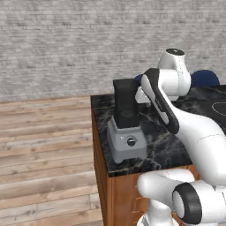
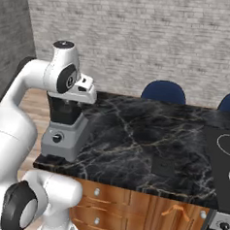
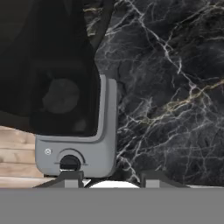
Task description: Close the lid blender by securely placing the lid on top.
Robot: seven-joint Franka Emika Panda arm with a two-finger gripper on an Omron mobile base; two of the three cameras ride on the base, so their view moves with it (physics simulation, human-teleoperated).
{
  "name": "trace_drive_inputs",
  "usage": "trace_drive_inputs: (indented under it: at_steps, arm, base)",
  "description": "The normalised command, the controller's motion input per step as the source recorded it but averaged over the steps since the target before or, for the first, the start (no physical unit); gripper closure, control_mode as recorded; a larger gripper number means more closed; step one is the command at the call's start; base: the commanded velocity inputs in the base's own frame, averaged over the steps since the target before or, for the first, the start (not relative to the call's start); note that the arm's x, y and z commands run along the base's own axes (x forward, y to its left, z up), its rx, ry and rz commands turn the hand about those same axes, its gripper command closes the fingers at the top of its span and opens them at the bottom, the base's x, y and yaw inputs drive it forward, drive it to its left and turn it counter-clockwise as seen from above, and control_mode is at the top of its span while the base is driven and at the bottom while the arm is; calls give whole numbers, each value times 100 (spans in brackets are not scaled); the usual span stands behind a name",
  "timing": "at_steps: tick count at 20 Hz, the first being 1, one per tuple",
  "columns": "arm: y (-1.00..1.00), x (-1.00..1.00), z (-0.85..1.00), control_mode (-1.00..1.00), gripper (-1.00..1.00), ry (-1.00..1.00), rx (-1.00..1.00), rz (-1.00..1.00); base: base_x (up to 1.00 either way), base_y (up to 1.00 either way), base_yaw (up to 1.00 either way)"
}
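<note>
The blender stands at the counter's left end, a tall black jar (image 1: 126, 103) on a grey base (image 1: 127, 143) with a round dark knob. Seen from above in the hand view, the jar (image 3: 48, 78) fills the upper left, with its base (image 3: 76, 155) below. A dark flat squarish patch (image 2: 164, 166) lies on the black counter well to the right; it looks like the lid. My gripper (image 3: 113, 177) hovers beside the jar's top on its right side, the hand (image 2: 84, 93) partly in front of the jar in the left base view. Its fingers stand apart with nothing between them.
The black marble counter (image 2: 135, 133) runs right to a cooktop (image 2: 224, 149). Two blue chair backs (image 2: 163, 92) stand behind it. The counter's left edge (image 1: 95, 132) drops to a wooden floor close beside the blender. Wooden drawers (image 2: 125, 205) are below.
</note>
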Motion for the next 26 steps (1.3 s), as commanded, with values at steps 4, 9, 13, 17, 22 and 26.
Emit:
trace_drive_inputs:
  at_steps: [4,9,13,17,22,26]
  arm:
    - [-40,-44,-6,-100,-100,-5,6,-2]
    - [-99,-87,-32,-100,-100,-7,19,-33]
    - [-100,-62,-39,-100,-100,1,12,-43]
    - [-100,-11,-43,-100,-100,18,11,-46]
    - [-100,5,-44,-100,-100,27,11,-43]
    - [-99,25,-36,-100,-100,27,15,-34]
  base:
    - [0,0,0]
    - [0,0,0]
    - [0,0,0]
    - [0,0,0]
    - [0,0,0]
    - [0,0,0]
